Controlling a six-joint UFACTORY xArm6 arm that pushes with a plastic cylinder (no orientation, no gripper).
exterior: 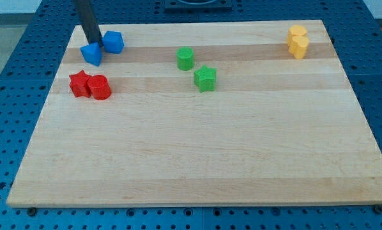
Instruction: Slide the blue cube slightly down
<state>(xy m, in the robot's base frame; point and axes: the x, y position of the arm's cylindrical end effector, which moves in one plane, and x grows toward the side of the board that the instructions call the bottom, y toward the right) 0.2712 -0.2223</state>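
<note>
The blue cube (114, 42) sits near the board's top left corner. A second blue block (91, 54), wedge-like, lies just to its lower left. My tip (94, 42) comes down from the view's top and stands between them, at the wedge's upper edge and just left of the cube, close to both.
A red star (80, 84) and a red cylinder (100, 87) touch each other below the blue blocks. A green cylinder (185, 59) and a green star (205, 78) lie at the top centre. Two yellow blocks (297, 41) stand at the top right. The wooden board (197, 160) lies on a blue pegboard.
</note>
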